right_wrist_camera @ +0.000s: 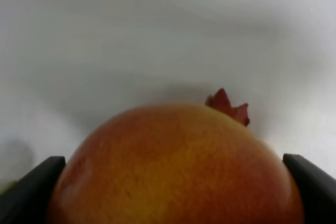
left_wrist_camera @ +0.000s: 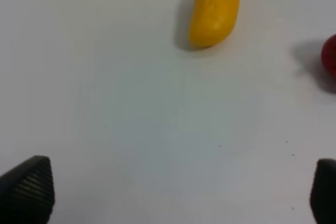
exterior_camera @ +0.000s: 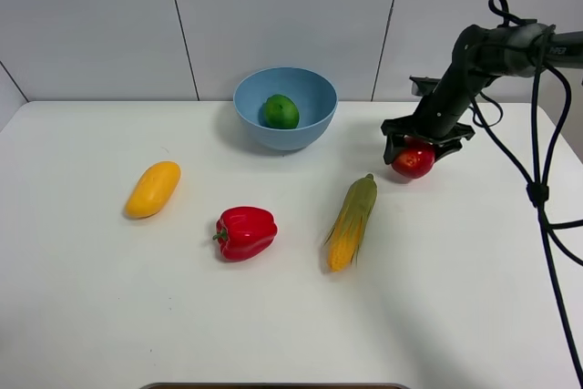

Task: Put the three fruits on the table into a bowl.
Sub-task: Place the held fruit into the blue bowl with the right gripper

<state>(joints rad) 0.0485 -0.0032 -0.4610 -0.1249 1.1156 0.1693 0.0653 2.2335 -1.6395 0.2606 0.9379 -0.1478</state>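
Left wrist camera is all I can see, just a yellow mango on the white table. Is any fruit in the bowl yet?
Observer: Yes, the green fruit is inside the blue bowl.
Operator: Where did the red fruit go?
Observer: The right gripper is closed around the red fruit, to the right of the bowl.
Operator: What is the red thing at the edge of my picture?
Observer: That is a red bell pepper, lying between the mango and a corn cob.
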